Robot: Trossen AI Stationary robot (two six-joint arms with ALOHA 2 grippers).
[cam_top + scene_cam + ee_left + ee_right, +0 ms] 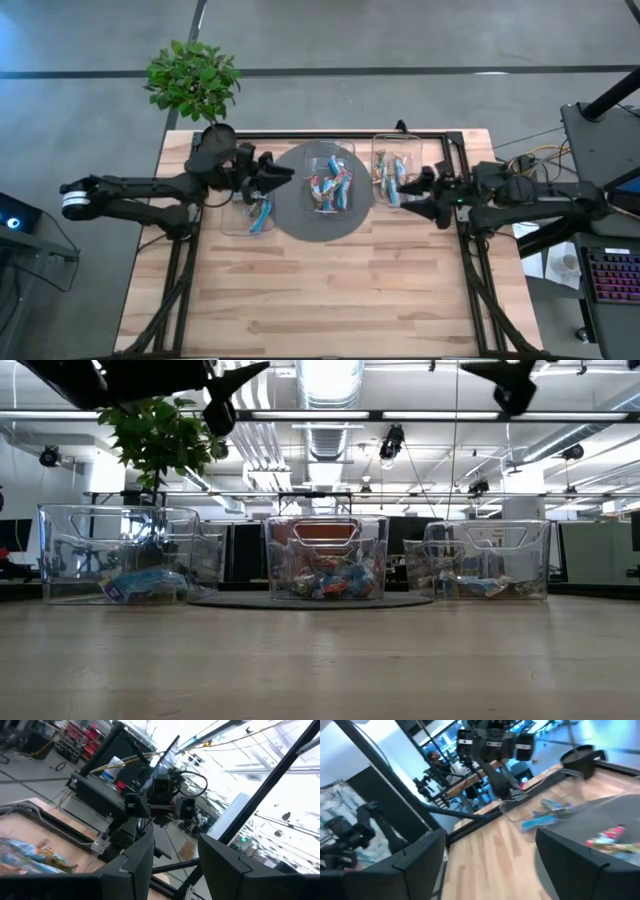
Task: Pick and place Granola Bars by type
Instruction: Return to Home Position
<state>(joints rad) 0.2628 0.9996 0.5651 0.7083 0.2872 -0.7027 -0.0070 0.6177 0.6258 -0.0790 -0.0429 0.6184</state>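
Granola bars in shiny light-blue, red and gold wrappers lie in three clear containers set in a row. Several bars fill the middle container (330, 185) (327, 578). A few lie in the left container (258, 214) (145, 585), and a few in the right container (390, 178) (478, 586). My left gripper (283, 177) (175, 855) hangs open and holds nothing, high above the gap between the left and middle containers. My right gripper (416, 190) (490, 855) is also open and holds nothing, high above the right container.
The middle container stands on a round grey mat (300, 222). A potted plant (193, 80) stands at the table's far left corner. A black frame rail (300, 135) runs along the far edge. Bare wood (330, 290) stretches from the containers to the near edge.
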